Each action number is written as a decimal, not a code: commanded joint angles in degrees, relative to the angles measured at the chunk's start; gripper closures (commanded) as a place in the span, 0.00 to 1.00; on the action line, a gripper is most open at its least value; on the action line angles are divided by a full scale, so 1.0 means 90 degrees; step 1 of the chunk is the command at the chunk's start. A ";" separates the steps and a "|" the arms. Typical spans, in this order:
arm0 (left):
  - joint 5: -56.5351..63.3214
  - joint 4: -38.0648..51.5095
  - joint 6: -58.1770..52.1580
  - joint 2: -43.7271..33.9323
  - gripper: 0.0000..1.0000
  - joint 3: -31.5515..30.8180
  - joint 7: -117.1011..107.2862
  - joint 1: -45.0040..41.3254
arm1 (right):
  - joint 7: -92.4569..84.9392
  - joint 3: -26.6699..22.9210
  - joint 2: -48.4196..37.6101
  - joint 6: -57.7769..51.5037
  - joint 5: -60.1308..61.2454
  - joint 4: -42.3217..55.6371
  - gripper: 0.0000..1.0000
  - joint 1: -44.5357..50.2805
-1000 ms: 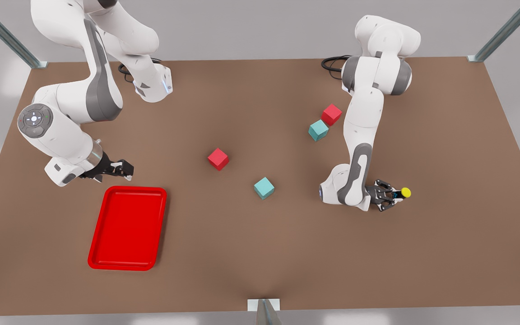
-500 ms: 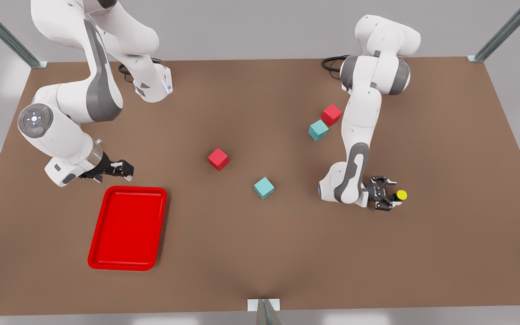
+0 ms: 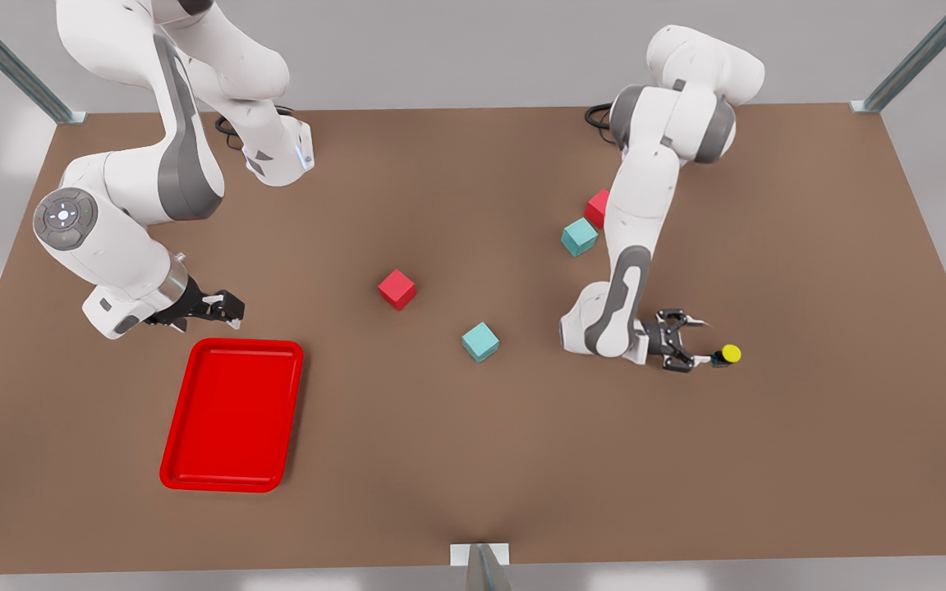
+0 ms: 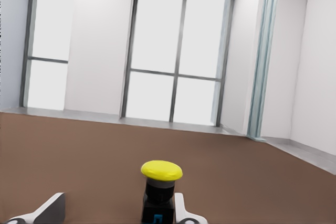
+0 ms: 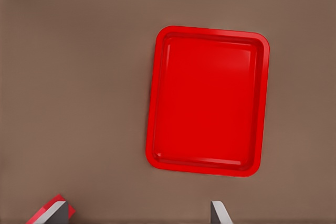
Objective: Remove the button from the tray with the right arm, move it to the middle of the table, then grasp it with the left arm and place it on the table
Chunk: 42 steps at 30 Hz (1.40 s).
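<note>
1. Closest to the worktop's [image 3: 473, 492] near edge, toward the corner at the front view's left, the red tray [image 3: 231, 414] lies flat with nothing in it. The right claw [image 3: 227, 307] hangs over the tray's far rim, fingers spread wide and holding nothing. This arm waits.

2. Farther in, toward the edge at the front view's right, the button [image 3: 727, 355] stands upright on the bare worktop, yellow cap up, well apart from the tray. The left claw [image 3: 709, 343] sits low beside it, fingers spread wide. In the left wrist view the button's dark body is just beside one finger [image 4: 181, 212] and well clear of the other. Whether it touches that finger cannot be told.

3. Judged from this, the task is at its last step: the button is set down, out of the tray, and neither claw grips it.

4. The next move calls for the left claw to draw straight back and up with its fingers kept wide, so the near finger does not tip the small button.

5. Mid-worktop lie a teal cube [image 3: 480, 341] and a red cube [image 3: 397, 289]. Farther back, by the left arm, sit a second teal cube [image 3: 579, 236] and a partly hidden red cube [image 3: 598, 207].
</note>
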 commanded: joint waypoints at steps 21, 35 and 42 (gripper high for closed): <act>-0.8241 0.2277 -0.0388 -0.4510 0.00 0.0313 1.9687 0.2170 | -0.0001 0.0004 -0.0006 -0.0010 0.0005 -0.0001 0.00 0.0004; -0.7781 0.1583 0.0530 -0.4657 0.00 0.0284 1.9140 0.2082 | 0.0009 0.0004 -0.0006 0.0000 0.0005 -0.0001 0.00 0.0004; -0.7771 0.1759 0.0540 -0.4472 0.00 0.0265 1.8828 0.2082 | -0.0001 0.0004 -0.0006 -0.0020 0.0005 -0.0001 0.00 0.0004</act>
